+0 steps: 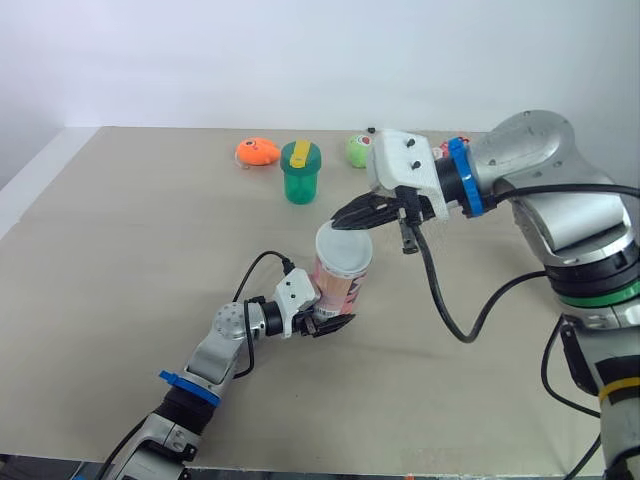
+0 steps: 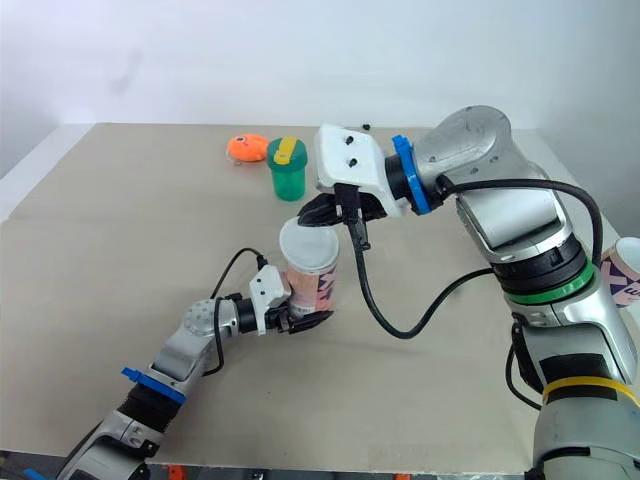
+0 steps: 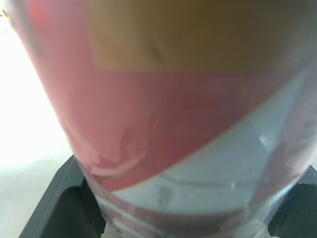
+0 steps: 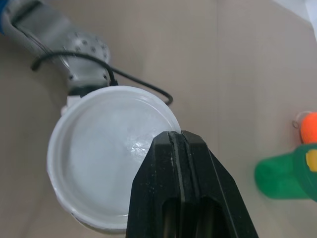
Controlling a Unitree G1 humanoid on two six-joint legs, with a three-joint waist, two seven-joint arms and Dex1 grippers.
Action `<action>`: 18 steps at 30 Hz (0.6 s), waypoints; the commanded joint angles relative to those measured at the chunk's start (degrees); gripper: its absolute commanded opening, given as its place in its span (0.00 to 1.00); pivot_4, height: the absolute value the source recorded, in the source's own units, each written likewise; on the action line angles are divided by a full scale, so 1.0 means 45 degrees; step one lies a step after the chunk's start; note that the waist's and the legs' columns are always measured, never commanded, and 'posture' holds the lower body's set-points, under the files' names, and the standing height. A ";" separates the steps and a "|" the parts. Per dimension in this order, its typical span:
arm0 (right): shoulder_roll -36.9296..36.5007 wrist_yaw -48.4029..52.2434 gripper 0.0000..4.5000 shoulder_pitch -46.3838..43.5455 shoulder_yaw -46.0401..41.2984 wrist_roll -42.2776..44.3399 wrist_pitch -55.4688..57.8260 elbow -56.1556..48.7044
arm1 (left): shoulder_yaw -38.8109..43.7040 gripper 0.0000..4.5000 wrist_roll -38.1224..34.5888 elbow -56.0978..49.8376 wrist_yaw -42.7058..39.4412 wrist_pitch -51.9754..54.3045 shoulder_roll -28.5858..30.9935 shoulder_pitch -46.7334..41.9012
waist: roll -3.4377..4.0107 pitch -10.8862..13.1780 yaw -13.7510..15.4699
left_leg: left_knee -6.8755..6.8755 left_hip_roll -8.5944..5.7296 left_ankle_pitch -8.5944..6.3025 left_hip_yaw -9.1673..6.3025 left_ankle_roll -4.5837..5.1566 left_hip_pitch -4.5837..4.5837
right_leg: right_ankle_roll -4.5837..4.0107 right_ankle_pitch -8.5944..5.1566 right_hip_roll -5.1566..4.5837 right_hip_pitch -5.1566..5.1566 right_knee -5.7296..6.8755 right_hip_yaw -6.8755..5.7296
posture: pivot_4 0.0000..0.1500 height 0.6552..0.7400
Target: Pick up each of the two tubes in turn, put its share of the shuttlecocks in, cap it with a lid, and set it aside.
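A pink and white tube (image 1: 338,287) stands upright near the middle of the table. My left gripper (image 1: 330,322) is shut on its lower part, and in the left wrist view the tube wall (image 3: 163,114) sits close between the black fingers (image 3: 54,203). A white lid (image 4: 104,148) lies on the tube's mouth. My right gripper (image 1: 340,222) comes in from the right with its fingers pressed together on the lid's far rim. A second pink and white tube (image 2: 626,272) shows at the right edge behind my right arm.
At the back of the table stand a green cup with a yellow lid (image 1: 300,172), an orange toy (image 1: 257,152) and a green toy (image 1: 357,151). A black cable (image 1: 440,290) hangs from my right wrist beside the tube.
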 commanded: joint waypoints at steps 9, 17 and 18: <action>0.0063 0.0462 0.00 -0.0125 -0.0068 -0.0744 -0.0447 0.0062 | -0.0147 0.74 0.0356 0.0237 0.0175 0.0218 0.0104 0.0249 | 0.0000 0.0000 -0.0001 | -0.0002 0.0001 0.0000 0.0000 0.0000 0.0001 | -0.0004 -0.0002 0.0002 -0.0001 0.0000 -0.0003 | 1.00 1.00; 0.0003 0.0784 0.00 -0.0091 0.0135 -0.0992 -0.0432 -0.0057 | -0.0157 0.74 0.0351 0.0283 0.0147 0.0239 0.0113 0.0219 | 0.0001 0.0000 -0.0001 | -0.0002 0.0001 0.0000 -0.0002 -0.0001 0.0001 | -0.0006 -0.0003 0.0001 0.0000 0.0000 -0.0004 | 1.00 1.00; -0.0003 0.0818 0.00 -0.0099 0.0172 -0.1032 -0.0435 -0.0056 | -0.0160 0.74 0.0358 0.0292 0.0149 0.0241 0.0115 0.0210 | 0.0000 0.0000 -0.0001 | -0.0002 0.0001 -0.0001 -0.0002 -0.0001 0.0001 | -0.0007 -0.0003 0.0000 0.0000 0.0000 -0.0004 | 1.00 1.00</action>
